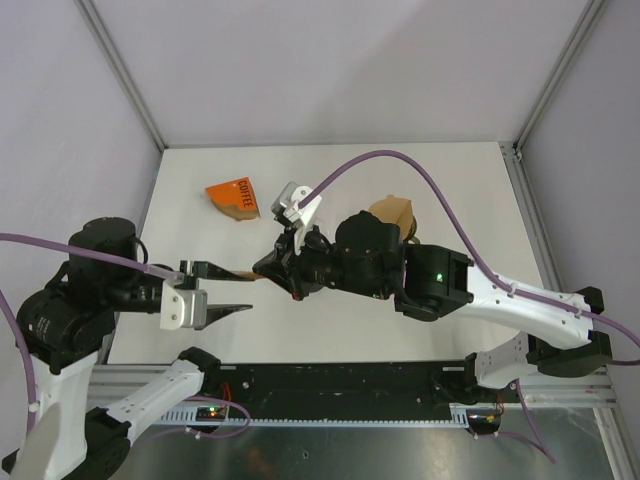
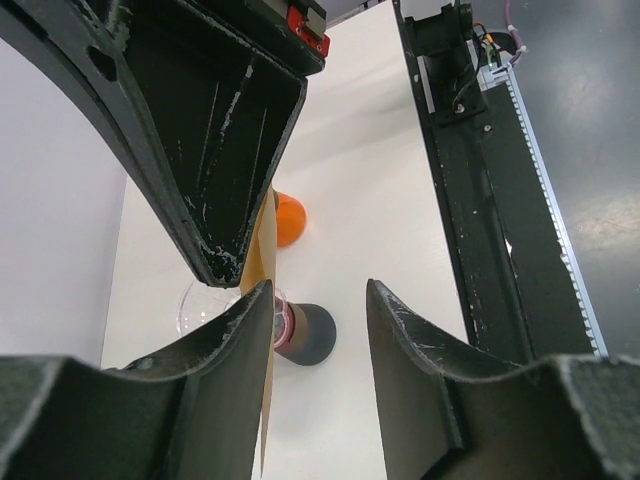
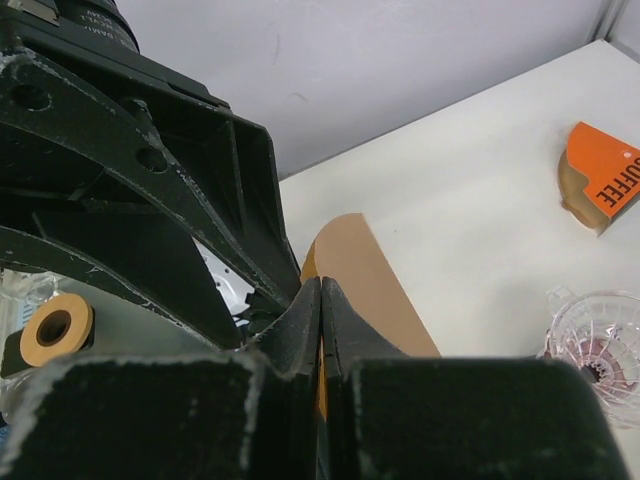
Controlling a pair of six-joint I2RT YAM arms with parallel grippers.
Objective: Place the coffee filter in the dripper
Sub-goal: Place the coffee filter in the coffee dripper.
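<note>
My right gripper (image 1: 263, 270) (image 3: 320, 286) is shut on the brown paper coffee filter (image 3: 372, 268), holding it edge-up above the table. The filter's free end (image 1: 248, 276) (image 2: 265, 250) reaches in between the fingers of my left gripper (image 1: 246, 290) (image 2: 318, 290). That gripper is open, and the paper lies along the inner face of one finger. The clear glass dripper (image 3: 596, 328) (image 2: 205, 305) stands on the table below my right gripper. It has a red ring and a dark base.
An orange pack marked COFFEE (image 1: 233, 198) (image 3: 601, 178) lies at the back left. A brown-orange object (image 1: 393, 213) (image 2: 291, 220) sits behind my right arm. The black rail (image 1: 330, 385) runs along the near table edge.
</note>
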